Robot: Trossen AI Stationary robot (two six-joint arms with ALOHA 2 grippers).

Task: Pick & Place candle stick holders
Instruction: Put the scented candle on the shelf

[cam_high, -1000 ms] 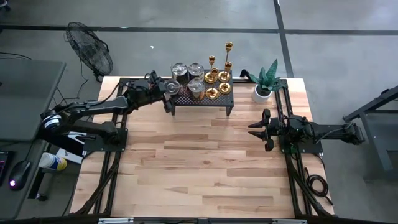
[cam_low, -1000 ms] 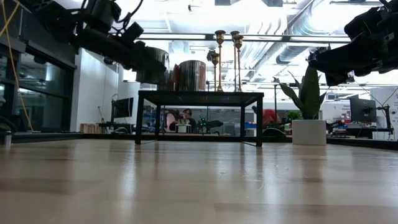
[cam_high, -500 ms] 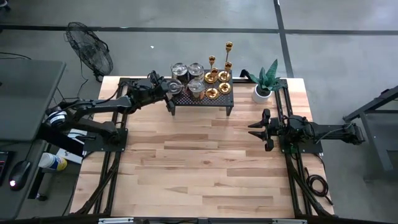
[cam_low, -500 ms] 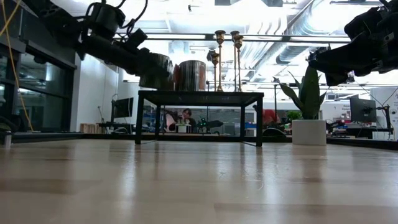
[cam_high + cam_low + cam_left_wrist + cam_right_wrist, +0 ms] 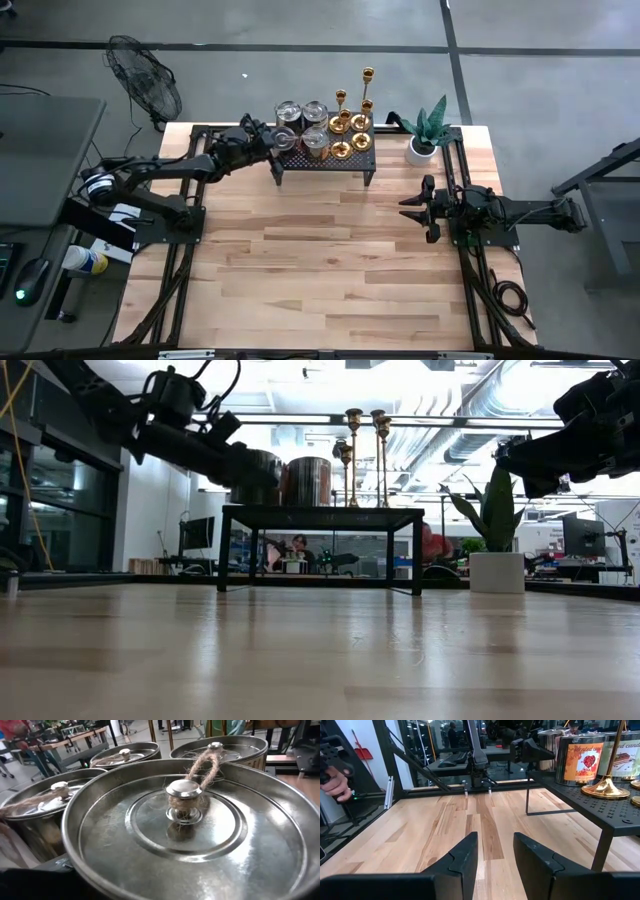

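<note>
reaching in over the left end of the small black perforated metal stand (image 5: pixel 325 160) at the back of the pale wooden table (image 5: pixel 320 270): left gripper (image 5: pixel 268 139), now right at the nearest round silver tin with a knobbed, twine-looped lid (image 5: pixel 192 827), which fills the left wrist view. a second ago farther left, short of the stand's edge; since then slid toward the cluster of tins, arm lowered a little in the low view. fingers out of sight in the wrist picture and too small from above, but spread wide by every sign, nothing visibly held. shiny gold candle stick holders (image 5: pixel 352 120), slender stems on round flared bases, standing untouched on the right half of the same stand, just beside the tins and on the far side of them from the left gripper; two tall stems (image 5: pixel 365 455) upright above the shelf in the low view. no change there over the last second. right gripper (image 5: pixel 494 857) parked over the table's right side, well apart from the stand, fingers apart with bare wood between them, empty. white-potted green plant (image 5: pixel 425 135) at the stand's right end. meaning, probably: approach not yet aimed at the task's things; tins in the way, so either clearing those first or a reach across them, with risk of knocking a lid.
</note>
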